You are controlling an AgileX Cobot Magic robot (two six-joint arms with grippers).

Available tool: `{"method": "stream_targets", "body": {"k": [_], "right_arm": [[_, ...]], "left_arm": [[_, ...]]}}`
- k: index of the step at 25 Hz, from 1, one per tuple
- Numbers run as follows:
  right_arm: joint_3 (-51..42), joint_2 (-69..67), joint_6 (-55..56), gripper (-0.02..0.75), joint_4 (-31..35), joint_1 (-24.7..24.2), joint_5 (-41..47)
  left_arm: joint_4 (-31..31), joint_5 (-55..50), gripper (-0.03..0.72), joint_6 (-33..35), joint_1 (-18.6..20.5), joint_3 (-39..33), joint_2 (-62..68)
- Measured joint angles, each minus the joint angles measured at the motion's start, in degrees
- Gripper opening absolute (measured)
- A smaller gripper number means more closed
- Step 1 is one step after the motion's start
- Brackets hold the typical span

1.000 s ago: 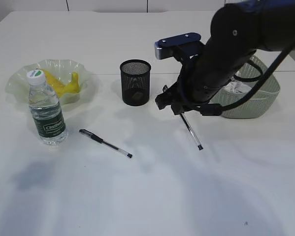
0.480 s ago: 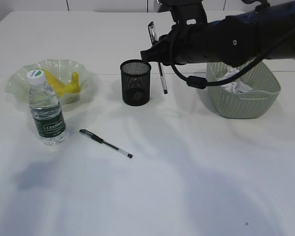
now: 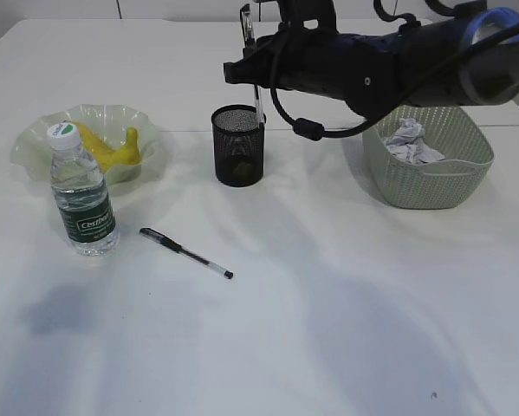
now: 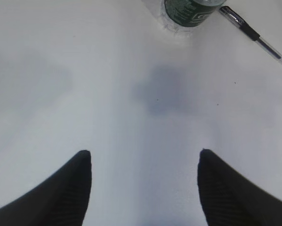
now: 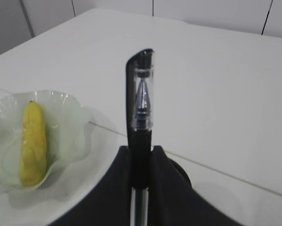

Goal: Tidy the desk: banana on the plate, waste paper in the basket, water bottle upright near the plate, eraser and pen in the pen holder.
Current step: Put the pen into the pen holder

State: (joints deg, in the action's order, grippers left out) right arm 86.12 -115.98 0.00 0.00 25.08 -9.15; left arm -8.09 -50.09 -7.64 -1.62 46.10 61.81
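Note:
My right gripper [image 3: 244,68] [image 5: 141,155] is shut on a black-capped clear pen [image 3: 257,97] [image 5: 140,117] and holds it upright, its lower end at the mouth of the black mesh pen holder [image 3: 238,146]. A second pen [image 3: 185,252] [image 4: 256,37] lies on the table. The water bottle [image 3: 81,192] [image 4: 190,12] stands upright next to the plate [image 3: 34,139]. The banana [image 3: 107,147] [image 5: 33,141] lies on the plate. Crumpled waste paper [image 3: 411,143] is in the green basket [image 3: 432,186]. I cannot make out the eraser. My left gripper [image 4: 143,157] is open and empty over bare table.
The right arm spans from the upper right across the basket to the holder. The plate's wavy rim [image 5: 79,122] is close left of the held pen. The holder's rim [image 5: 183,174] shows behind the right finger.
The right gripper has carried its pen from low beside the basket up and left to above the pen holder. The pen has turned from slanted to upright.

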Motion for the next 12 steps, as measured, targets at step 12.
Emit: {"method": "stream_targets", "body": {"k": [12], "right_arm": [[9.5, -9.3, 0.0, 0.045, 0.0, -1.7, -5.1]], "left_arm": [[0.0, 0.0, 0.496, 0.0, 0.0, 0.0, 0.0]]}}
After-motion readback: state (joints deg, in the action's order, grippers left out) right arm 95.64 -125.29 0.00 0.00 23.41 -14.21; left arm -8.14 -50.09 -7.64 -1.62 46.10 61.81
